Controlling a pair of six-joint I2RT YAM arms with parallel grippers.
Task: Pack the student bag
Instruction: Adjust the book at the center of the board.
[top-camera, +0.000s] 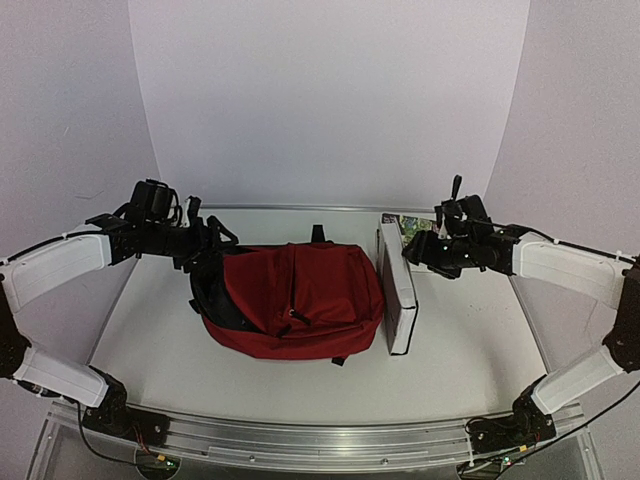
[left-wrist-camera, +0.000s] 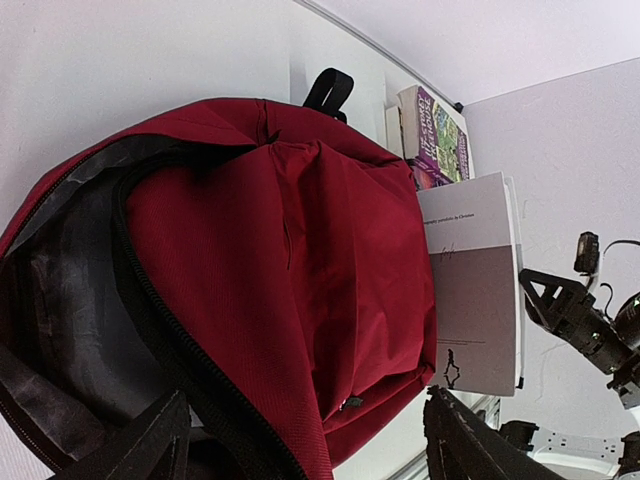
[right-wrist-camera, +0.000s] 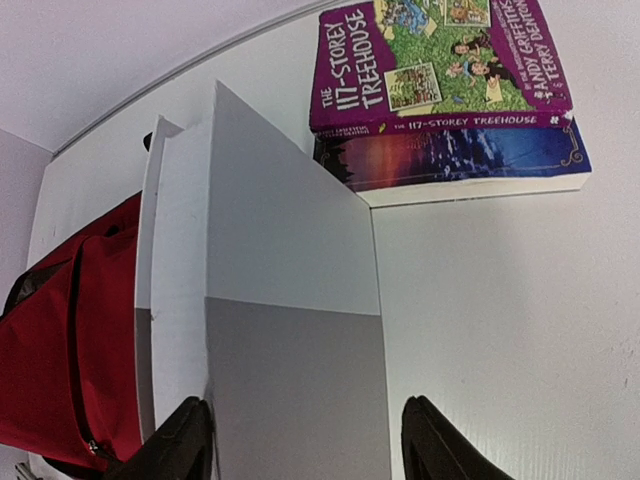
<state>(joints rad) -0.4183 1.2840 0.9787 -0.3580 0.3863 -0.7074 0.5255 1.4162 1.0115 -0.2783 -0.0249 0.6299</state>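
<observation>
At the centre of the top view, the student bag (top-camera: 300, 300) lies on its side on the table (top-camera: 470, 350), mouth gaping toward frame left. It looks soft and floppy and would likely sag if lifted, so the rim of its mouth seems the best hold. The left gripper (top-camera: 212, 248) is stretched level at that mouth, jaws spread, gripping nothing. The right gripper (top-camera: 418, 250) stands open beside the white-and-grey book (top-camera: 398, 290) leaning on the bag.

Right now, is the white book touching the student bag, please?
Touching: the right wrist view shows the student bag against the white book, no gap.
</observation>
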